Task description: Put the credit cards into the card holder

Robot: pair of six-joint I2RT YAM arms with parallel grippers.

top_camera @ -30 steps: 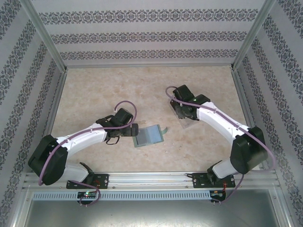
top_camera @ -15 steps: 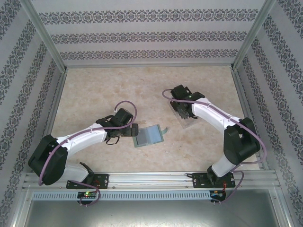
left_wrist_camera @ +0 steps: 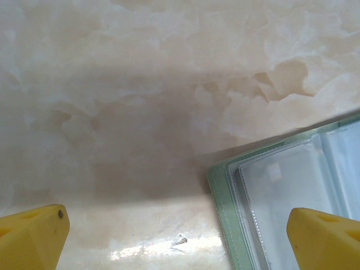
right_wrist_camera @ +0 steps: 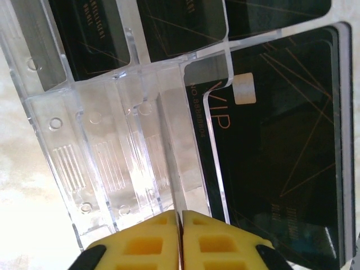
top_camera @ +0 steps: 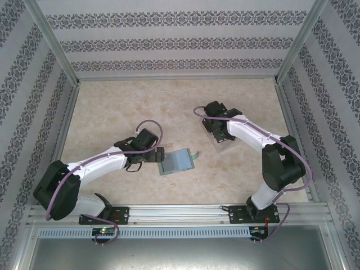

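Right wrist: right gripper (right_wrist_camera: 181,218) closing on a thin card; credit card (right_wrist_camera: 281,157) long axis vertical; left gripper (left_wrist_camera: 177,220) spread wide.

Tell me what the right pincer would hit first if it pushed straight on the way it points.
Probably the clear plastic slotted rack: it lies right ahead of the right pincer, which has a thin card between its tips, beside a black rectangular card marked VIP. Depth is unclear; they may be touching.
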